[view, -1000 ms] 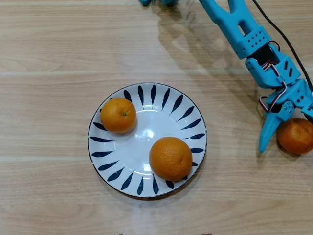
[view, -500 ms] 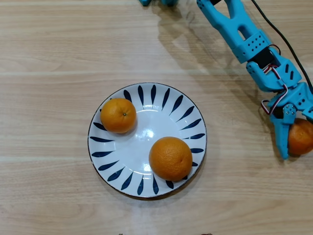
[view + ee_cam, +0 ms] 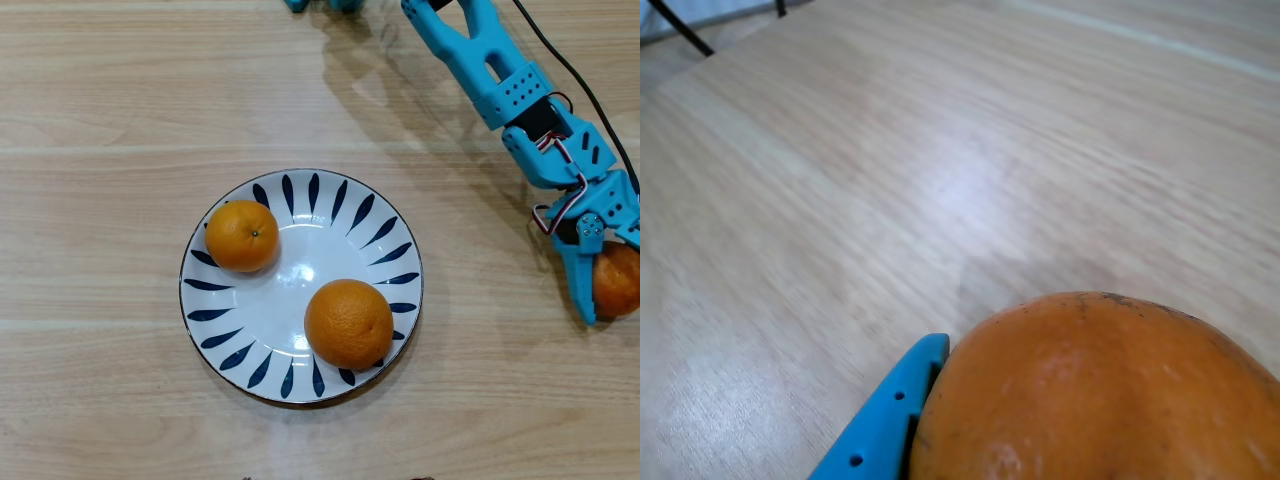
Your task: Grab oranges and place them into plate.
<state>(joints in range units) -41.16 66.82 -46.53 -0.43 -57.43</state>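
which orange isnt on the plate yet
The orange at the overhead view's right edge, on bare table against the tool. The other two oranges lie on the plate.

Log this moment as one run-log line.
stage: grasping third orange | hand: fingers around third orange at right edge of overhead view, closure unclear | plate: small orange and large orange inside | remaining: one

third orange (image 3: 620, 281): overhead view, cut by right edge, left side behind blue finger (image 3: 580, 290) | wrist view: orange (image 3: 1100, 395) cut by bottom and right edges | second finger: unseen in both | arm base: cropped at top edge, overhead
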